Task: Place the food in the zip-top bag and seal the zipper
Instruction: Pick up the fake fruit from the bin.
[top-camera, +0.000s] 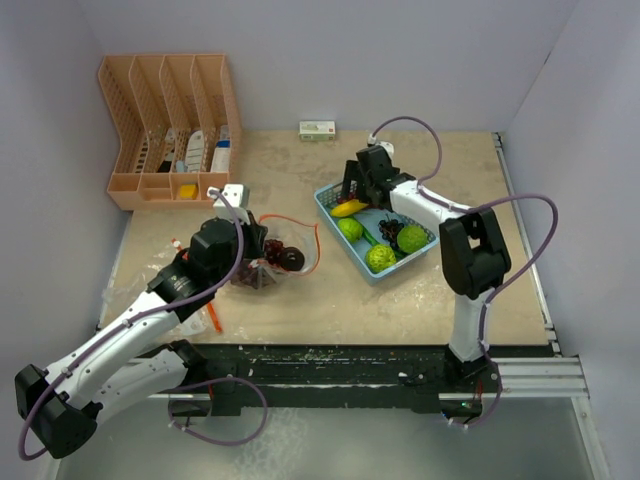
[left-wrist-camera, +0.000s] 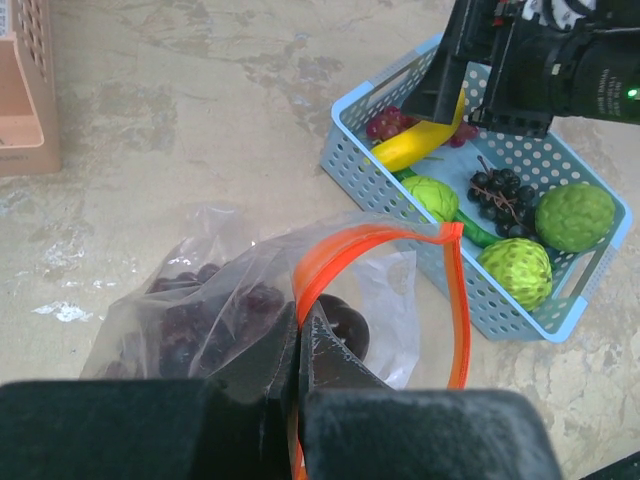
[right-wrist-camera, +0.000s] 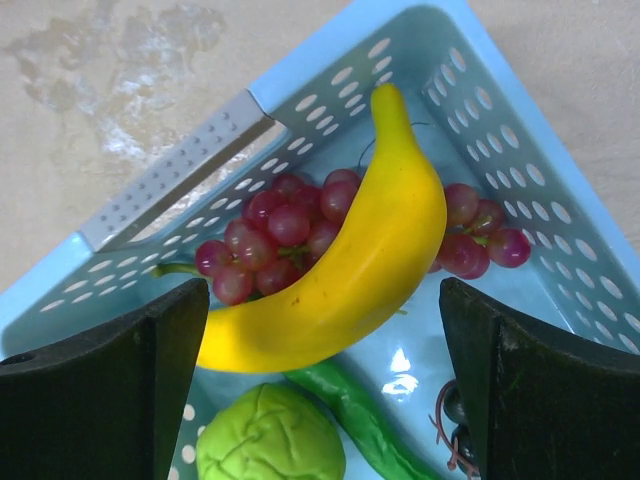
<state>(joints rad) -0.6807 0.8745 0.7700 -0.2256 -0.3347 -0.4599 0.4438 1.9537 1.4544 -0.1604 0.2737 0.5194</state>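
Yellow banana (right-wrist-camera: 350, 250) lay in the blue basket (right-wrist-camera: 170, 170) over red grapes (right-wrist-camera: 280, 225), between the fingers of the right pincer (right-wrist-camera: 318, 300), which was spread wide. The left pincer (left-wrist-camera: 303, 335) was clamped on the orange rim of the zip-top bag (left-wrist-camera: 395, 300), which held dark grapes (left-wrist-camera: 190, 315) on the counter (left-wrist-camera: 200, 120).

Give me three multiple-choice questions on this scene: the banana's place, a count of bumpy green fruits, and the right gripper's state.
1. The banana is: A) in the zip-top bag B) in the blue basket, on red grapes C) in the orange rack
2. Count of bumpy green fruits in the basket: A) one B) three C) five
3. The right gripper is: A) shut on the bag B) shut on a fruit C) open, fingers flanking the banana
Answers: 1 B, it lies across the grapes in the basket; 2 B, the top view shows three; 3 C, its fingers stand wide apart.
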